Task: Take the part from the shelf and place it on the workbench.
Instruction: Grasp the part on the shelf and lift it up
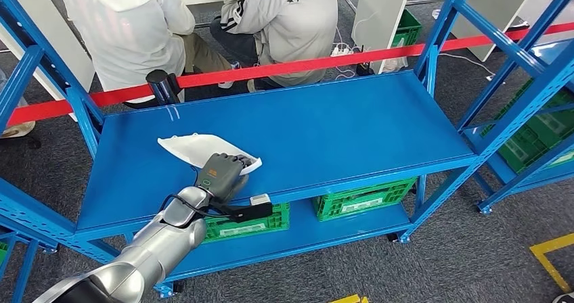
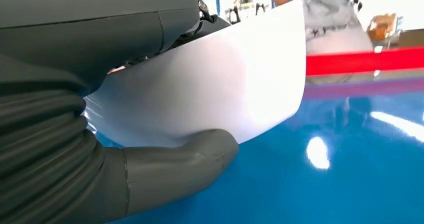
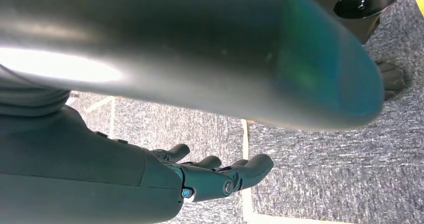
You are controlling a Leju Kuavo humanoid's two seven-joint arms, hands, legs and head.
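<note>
The part (image 1: 196,147) is a thin white curved shell lying on the left half of the blue shelf's top board (image 1: 338,127). My left hand (image 1: 220,174) reaches in from the front and grips its near end. In the left wrist view the white part (image 2: 220,89) sits between the thick grey thumb (image 2: 190,159) below and the darker fingers above. I cannot tell whether the part is off the board. My right hand (image 3: 210,176) hangs over grey carpet, fingers apart and holding nothing.
Two green crates (image 1: 362,198) (image 1: 244,225) stand on the lower board. A red barrier tape (image 1: 304,65) runs behind the shelf, with two seated people (image 1: 135,32) (image 1: 284,19) beyond it. Another blue rack with green crates (image 1: 541,134) stands to the right. Blue uprights (image 1: 433,39) frame the shelf.
</note>
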